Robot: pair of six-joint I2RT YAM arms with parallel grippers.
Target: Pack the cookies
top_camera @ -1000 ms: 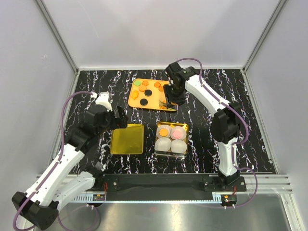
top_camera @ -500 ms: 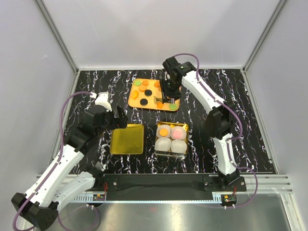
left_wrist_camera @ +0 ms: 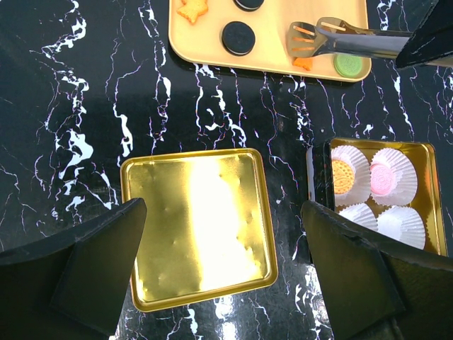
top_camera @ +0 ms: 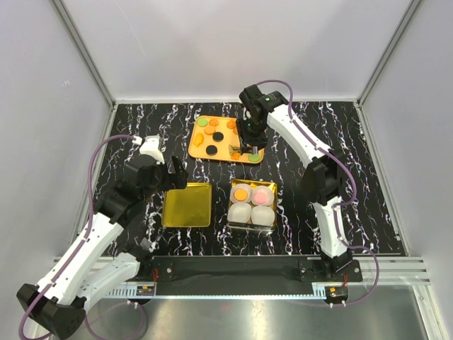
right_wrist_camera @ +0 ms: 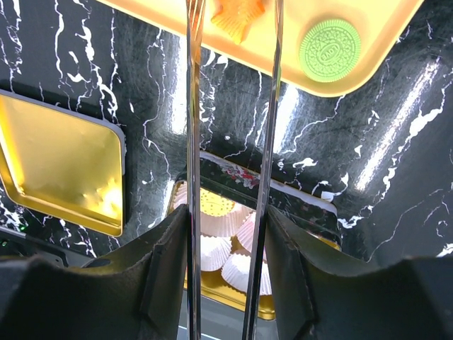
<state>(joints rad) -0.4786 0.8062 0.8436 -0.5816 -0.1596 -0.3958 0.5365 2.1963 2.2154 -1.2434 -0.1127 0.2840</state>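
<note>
Clenches the tongs [right_wrist_camera: 192, 142] in the right tool [right_wrist_camera: 226, 241], tips astride an orange cookie [right_wrist_camera: 241, 18] on the far tray [right_wrist_camera: 382, 28], mid-pick, and next calls for squeezing, lifting and carrying it to a paper cup [left_wrist_camera: 402, 223] in the near box [left_wrist_camera: 425, 152], with the left tool [left_wrist_camera: 223, 269] released.

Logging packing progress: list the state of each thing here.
Tin box, open, two paper cups hold cookies, two empty.
Lid, off, lying beside the box.
Tongs, held, arms apart over the tray.
Left hand, open, empty.
Right hand, shut on tongs.
</note>
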